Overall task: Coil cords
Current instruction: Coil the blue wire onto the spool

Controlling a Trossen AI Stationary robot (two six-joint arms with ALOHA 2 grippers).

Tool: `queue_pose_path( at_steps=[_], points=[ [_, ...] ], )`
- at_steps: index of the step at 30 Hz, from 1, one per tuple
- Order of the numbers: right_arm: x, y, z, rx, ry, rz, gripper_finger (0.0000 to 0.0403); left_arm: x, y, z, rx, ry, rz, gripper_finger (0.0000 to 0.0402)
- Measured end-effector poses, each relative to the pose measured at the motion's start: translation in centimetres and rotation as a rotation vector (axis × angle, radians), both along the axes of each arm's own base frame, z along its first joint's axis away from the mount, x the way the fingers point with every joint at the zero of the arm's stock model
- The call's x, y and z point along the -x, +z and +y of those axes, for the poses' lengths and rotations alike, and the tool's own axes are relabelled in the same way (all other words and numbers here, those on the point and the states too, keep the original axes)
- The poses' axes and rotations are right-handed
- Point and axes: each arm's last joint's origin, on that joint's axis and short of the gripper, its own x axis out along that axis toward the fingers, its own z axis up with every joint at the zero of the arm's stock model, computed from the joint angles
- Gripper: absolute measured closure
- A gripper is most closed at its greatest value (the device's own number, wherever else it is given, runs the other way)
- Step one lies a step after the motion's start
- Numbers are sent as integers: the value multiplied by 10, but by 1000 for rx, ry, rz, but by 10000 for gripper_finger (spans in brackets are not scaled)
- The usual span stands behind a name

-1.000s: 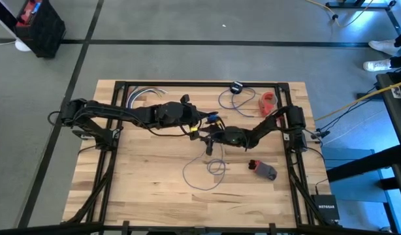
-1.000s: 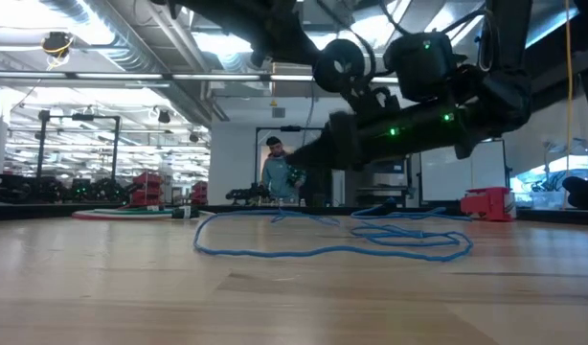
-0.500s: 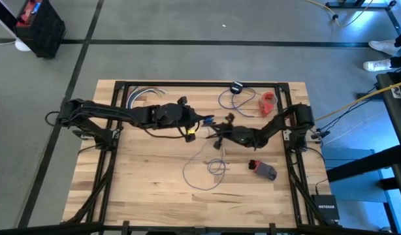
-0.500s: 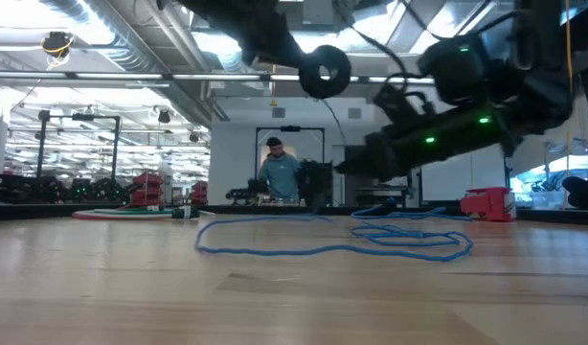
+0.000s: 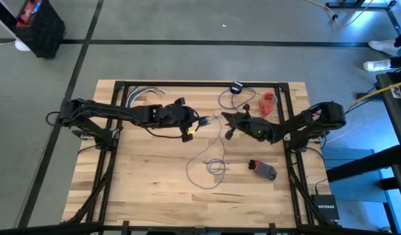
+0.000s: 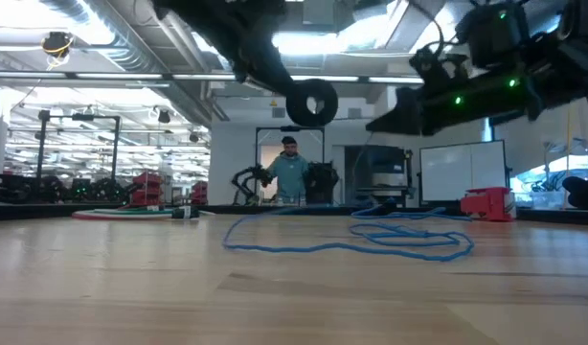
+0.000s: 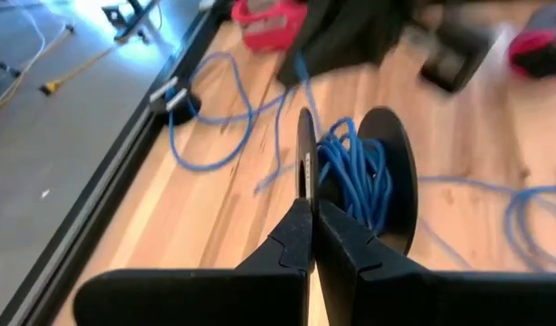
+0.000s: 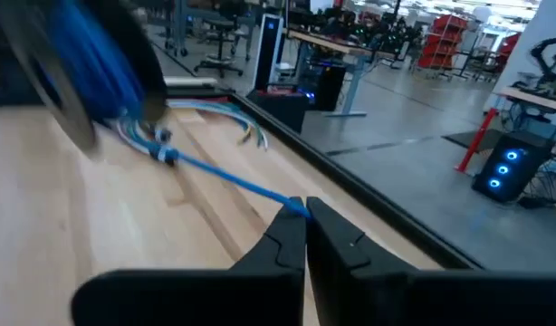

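Cord (image 8: 225,177) in right pincer (image 8: 301,210), midair.

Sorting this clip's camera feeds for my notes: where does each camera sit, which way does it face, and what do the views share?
High view: overhead, facing straight down on the wooden table; both dark arms show.
Low view: at tabletop height, facing level into the room; arms hang in from above, a person stands far behind.
Left wrist view: on the left arm, facing past its shut end effector, which pinches a black spool wound with thin blue cord.
Right wrist view: on the right arm; its end effector pinches that cord.
Shared: the cord shows in all four views.
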Motion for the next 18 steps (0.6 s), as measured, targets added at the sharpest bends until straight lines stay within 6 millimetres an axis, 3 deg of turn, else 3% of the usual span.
queue_pose_path(
  at_steps=[8,13,18],
  points=[
    [8,25,4,-108,132,-141,401,-9,-12,18,2,51,2,402],
    [7,25,6,-194,191,-153,402,-13,-22,27,-2,73,29,402],
    [3,15,7,-296,197,-21,402,-13,-23,33,-136,218,49,402]
  ],
)
